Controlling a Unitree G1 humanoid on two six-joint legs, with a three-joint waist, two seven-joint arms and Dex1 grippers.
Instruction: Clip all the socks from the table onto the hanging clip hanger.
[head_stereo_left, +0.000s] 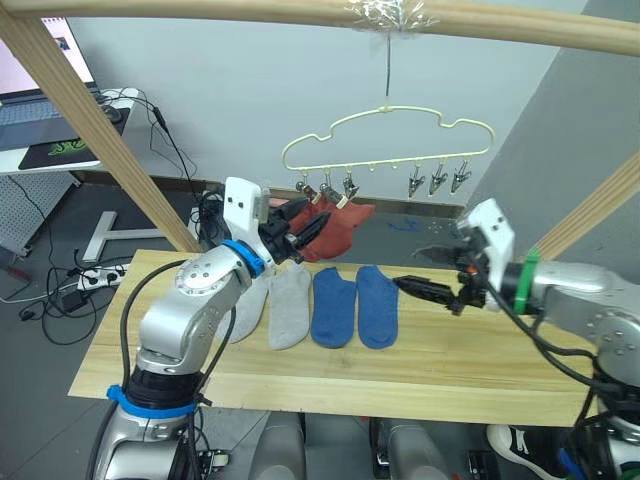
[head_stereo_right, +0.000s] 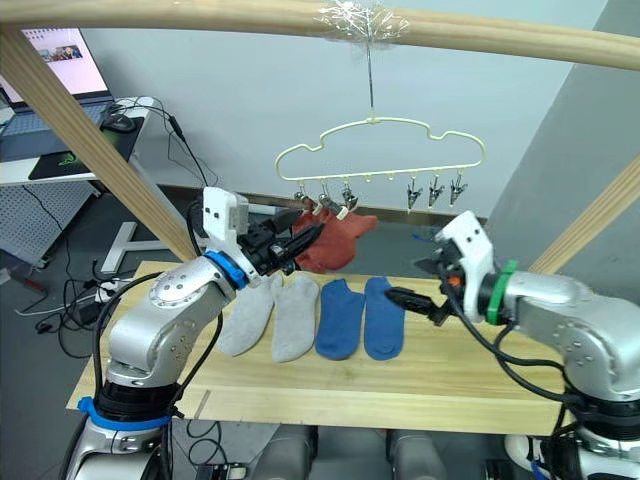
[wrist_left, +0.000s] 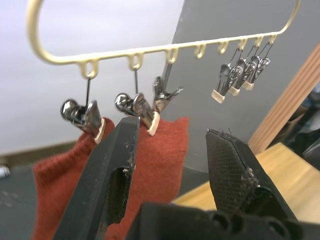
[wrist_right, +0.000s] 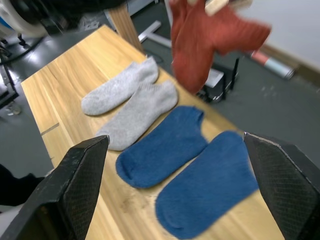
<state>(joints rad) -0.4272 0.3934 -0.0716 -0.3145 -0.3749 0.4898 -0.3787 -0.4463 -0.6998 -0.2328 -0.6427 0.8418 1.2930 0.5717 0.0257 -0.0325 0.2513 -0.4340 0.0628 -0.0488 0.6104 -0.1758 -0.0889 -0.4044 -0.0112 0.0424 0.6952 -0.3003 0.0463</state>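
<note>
The pale yellow-green clip hanger (head_stereo_left: 388, 133) hangs by its hook from the wooden pole. Two rust red socks (head_stereo_left: 338, 226) dangle from its left clips (wrist_left: 142, 106); its three right clips (head_stereo_left: 437, 180) hold nothing. My left gripper (head_stereo_left: 303, 234) is raised just in front of the red socks (wrist_left: 167, 150), open, with nothing between its fingers (wrist_left: 107, 170). On the table (head_stereo_left: 300, 385) lie two light grey socks (head_stereo_left: 290, 305) and two blue socks (head_stereo_left: 356, 305) side by side. My right gripper (head_stereo_left: 430, 272) hovers just right of the blue socks (wrist_right: 205, 180), wide open and holding nothing.
A thick wooden pole (head_stereo_left: 300, 12) runs overhead, with slanted wooden posts (head_stereo_left: 95, 125) at left and at right (head_stereo_left: 600, 205). A white desk with a laptop (head_stereo_left: 30, 110) stands at the back left. Cables and a power strip (head_stereo_left: 85, 280) lie on the floor.
</note>
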